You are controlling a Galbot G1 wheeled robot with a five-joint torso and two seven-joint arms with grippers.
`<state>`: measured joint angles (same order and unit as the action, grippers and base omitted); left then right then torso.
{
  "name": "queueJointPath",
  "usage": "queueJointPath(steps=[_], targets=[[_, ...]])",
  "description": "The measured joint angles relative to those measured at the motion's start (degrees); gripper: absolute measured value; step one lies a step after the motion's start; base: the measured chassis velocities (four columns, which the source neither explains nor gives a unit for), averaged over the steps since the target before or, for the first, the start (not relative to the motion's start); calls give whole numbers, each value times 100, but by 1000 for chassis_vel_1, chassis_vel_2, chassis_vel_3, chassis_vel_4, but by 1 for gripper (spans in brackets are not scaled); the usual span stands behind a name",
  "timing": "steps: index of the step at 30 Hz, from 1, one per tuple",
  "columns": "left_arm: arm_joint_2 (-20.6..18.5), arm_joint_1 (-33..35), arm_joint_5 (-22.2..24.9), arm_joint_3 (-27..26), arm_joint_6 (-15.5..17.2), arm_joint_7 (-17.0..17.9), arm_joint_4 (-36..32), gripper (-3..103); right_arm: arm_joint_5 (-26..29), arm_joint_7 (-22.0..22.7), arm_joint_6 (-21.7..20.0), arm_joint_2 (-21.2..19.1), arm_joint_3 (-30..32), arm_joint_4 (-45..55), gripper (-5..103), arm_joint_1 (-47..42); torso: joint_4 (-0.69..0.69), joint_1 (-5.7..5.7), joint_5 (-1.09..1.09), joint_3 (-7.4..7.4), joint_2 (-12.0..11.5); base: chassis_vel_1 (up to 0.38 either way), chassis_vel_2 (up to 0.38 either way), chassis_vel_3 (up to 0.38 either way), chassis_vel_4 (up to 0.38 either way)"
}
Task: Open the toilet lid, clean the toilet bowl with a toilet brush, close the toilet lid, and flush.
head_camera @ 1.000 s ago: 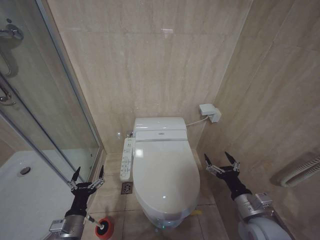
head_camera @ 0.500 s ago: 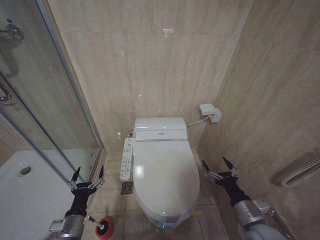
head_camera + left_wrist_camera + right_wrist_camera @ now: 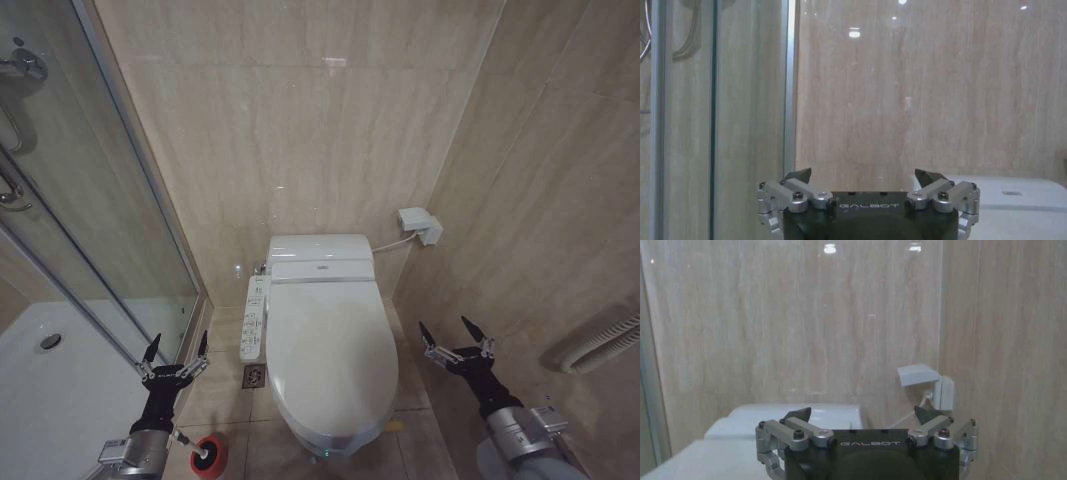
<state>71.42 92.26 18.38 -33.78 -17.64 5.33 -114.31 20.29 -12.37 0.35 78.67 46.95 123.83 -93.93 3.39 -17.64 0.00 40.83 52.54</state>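
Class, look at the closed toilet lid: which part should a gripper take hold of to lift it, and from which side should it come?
Probably the front rim of the toilet lid, approached from the robot's side. The lid lies flat and shut, hinged at the back by the tank, so the front edge is farthest from the hinge and swings up. The open right gripper hangs beside it; the open left gripper is near the toilet brush.

One toilet lid (image 3: 330, 345), one toilet brush (image 3: 207, 455), seemingly one floor drain (image 3: 254, 376), two pincers.
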Motion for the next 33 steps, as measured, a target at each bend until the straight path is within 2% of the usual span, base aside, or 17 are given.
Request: queueJointPath(steps=[9, 33], targets=[[0, 0, 0, 0, 0, 0, 0, 100, -101, 26, -88, 294, -176, -76, 100, 341, -1, 0, 0, 0, 0, 0, 0, 0, 0], [0, 0, 0, 0, 0, 0, 0, 100, -164, 12, -126, 291, -157, -117, 100, 312, -1, 0, 0, 0, 0, 0, 0, 0, 0]])
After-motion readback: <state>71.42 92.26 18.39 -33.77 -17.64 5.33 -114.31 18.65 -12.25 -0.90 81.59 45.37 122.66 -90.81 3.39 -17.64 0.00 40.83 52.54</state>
